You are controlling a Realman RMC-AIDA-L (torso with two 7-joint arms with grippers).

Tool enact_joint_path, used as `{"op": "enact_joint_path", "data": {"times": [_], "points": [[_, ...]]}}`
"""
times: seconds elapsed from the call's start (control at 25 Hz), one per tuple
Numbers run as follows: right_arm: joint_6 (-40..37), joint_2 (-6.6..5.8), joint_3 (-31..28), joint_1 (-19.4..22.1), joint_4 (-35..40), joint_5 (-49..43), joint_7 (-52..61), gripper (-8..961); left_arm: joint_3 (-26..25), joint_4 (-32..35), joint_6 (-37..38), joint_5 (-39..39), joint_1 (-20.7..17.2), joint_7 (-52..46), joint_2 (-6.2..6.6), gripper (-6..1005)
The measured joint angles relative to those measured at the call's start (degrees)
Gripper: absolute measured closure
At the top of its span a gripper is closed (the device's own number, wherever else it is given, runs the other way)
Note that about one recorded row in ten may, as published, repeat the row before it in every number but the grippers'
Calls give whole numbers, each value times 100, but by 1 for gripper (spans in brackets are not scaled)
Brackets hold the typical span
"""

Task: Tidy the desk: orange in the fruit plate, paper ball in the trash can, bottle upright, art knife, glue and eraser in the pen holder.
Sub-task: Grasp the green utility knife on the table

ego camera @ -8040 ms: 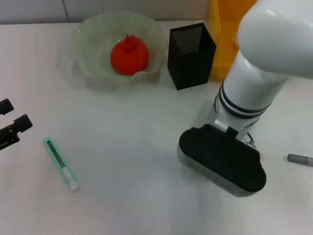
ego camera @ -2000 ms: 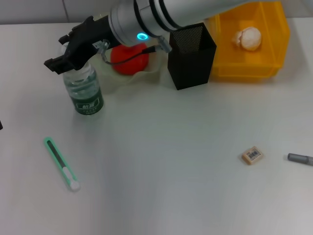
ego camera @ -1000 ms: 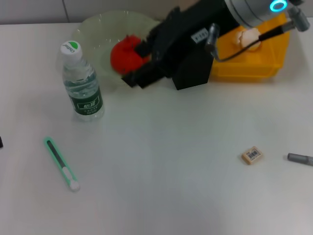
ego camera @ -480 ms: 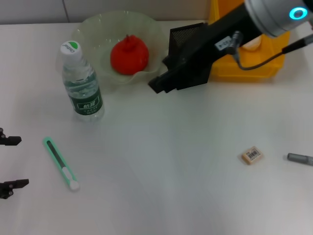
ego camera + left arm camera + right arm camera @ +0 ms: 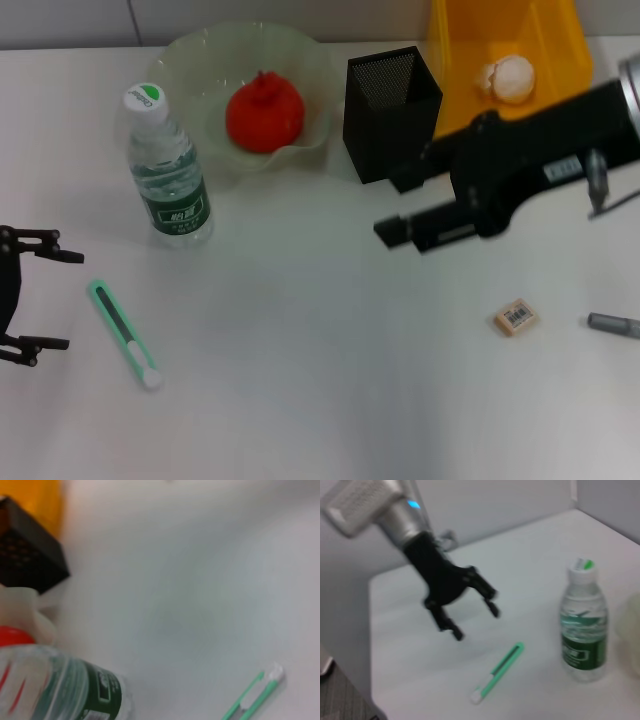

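The left gripper (image 5: 38, 296) hangs with fingers spread wide and empty, the green art knife (image 5: 124, 333) lying flat just beside it and the water bottle (image 5: 169, 185) upright beyond. The right gripper (image 5: 398, 231), its fingers partly open, hovers between the black mesh pen holder (image 5: 391, 112) and the eraser (image 5: 516, 316).
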State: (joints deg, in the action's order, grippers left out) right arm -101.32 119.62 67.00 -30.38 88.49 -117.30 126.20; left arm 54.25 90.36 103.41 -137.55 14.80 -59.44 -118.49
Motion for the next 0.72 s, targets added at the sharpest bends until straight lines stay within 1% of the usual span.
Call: {"op": "enact_joint_path", "data": {"times": [0.04,0.08,0.2,0.28,0.36,0.44,0.48,0.52,0.56,0.68,0.72], "points": [[6,7,-3,106,-56,106,-232,324,116,4,-69,-77,8,187,-5,159],[76,21,-6,271,-185,196,-572,324,265,-12,-166,-142,-6,604,-9,159],[213,23,-23,364,-390,213,-708,324,320,-25,-212,-149,-23,869,-9,159],[484,-8,-57,414,-732,221,-764,324,438,-20,-414,-155,-174,1818,-12,159],[581,-10,-59,431,-834,227,-794,324,502,-3,-492,-156,-224,2007,-14,159],[732,-8,-42,476,-963,249,-855,324,730,39,-627,-151,-360,2350,-10,159],[831,7,6,525,-1045,273,-893,324,1009,36,-670,-147,-427,2546,30,159],[831,7,6,525,-1045,273,-893,324,1009,36,-670,-147,-427,2546,30,159],[854,8,40,534,-1079,303,-894,324,1190,-17,-667,-158,-396,2576,74,159],[947,7,202,624,-1171,404,-935,325,1497,-142,-653,-209,-267,2570,164,159],[954,7,230,653,-1172,407,-979,325,1689,-246,-663,-264,-132,2563,219,159]]}}
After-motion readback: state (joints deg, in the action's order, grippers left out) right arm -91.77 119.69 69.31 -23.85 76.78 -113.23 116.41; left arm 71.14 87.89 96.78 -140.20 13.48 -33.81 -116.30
